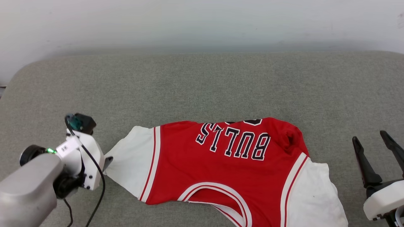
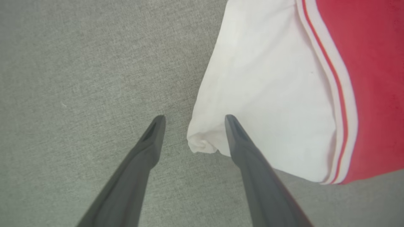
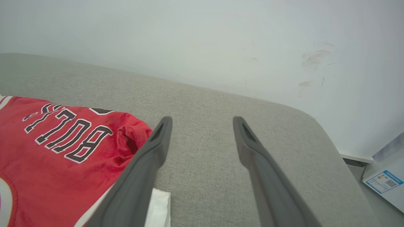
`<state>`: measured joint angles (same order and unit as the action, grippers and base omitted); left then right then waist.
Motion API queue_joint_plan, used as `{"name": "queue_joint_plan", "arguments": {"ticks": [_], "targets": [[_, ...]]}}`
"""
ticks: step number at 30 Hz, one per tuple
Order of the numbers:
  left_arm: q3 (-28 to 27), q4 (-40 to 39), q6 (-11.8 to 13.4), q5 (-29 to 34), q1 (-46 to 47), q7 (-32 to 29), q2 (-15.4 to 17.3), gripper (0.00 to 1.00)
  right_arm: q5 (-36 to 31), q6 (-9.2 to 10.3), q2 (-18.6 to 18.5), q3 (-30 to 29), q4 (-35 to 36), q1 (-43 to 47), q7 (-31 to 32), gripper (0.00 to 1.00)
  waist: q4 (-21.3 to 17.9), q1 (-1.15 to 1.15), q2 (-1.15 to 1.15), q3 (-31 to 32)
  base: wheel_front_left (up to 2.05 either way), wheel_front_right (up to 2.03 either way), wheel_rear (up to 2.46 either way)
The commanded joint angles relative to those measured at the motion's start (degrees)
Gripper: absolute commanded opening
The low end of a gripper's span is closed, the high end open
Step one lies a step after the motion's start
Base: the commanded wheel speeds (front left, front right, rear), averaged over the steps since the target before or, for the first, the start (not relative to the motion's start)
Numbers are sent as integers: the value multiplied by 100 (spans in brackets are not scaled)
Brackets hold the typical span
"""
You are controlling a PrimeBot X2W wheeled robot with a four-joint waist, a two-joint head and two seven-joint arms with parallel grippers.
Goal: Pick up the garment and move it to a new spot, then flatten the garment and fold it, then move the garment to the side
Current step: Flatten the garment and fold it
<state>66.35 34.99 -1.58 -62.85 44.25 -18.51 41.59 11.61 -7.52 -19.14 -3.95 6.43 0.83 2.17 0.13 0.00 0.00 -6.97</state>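
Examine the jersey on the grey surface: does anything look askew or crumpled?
Yes. The red jersey is not lying flat: its fabric bunches into a crumpled fold beside the BULLS lettering, and the white sleeve tip on the robot's left curls over.

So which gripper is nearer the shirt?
Left. The left gripper stands open at the white sleeve tip of the shirt; the right gripper is off past the other sleeve, apart.

White right hand [image 1: 369, 135], dark fingers [image 1: 363, 160]
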Motion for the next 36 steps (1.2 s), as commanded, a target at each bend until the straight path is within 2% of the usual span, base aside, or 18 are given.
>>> {"name": "queue_joint_plan", "arguments": {"ticks": [1,7,15,22,27,28,29,36], "targets": [[-65,-68,-25,-89,122,-84,41,100,6,6,34,-3,27,69,10,100,24,0,0,16,0,0,0],[-210,-398,-29,-398,523,-787,200,100,42,6,28,2,75,141,50,100,24,0,0,-48,0,0,0],[120,-519,24,-330,716,-1775,269,100,116,6,-18,75,76,28,102,100,-109,0,0,-255,0,0,0],[145,-281,160,-528,304,-1700,121,100,163,6,-55,106,22,-117,54,100,-237,0,0,-421,0,0,0],[324,-35,59,-499,-27,-1701,-56,99,182,6,-108,103,-4,-173,70,100,-256,0,0,-440,0,0,0],[344,5,23,-496,-63,-1687,-81,37,183,6,-124,100,4,-194,84,100,-252,0,0,-428,0,0,0],[351,42,-4,-494,-88,-1661,-99,0,185,6,-141,100,14,-207,97,100,-247,0,0,-412,0,0,0],[179,173,-138,-307,67,-942,-40,0,261,6,-342,140,195,-275,287,100,-193,0,0,-181,0,0,0]]}}
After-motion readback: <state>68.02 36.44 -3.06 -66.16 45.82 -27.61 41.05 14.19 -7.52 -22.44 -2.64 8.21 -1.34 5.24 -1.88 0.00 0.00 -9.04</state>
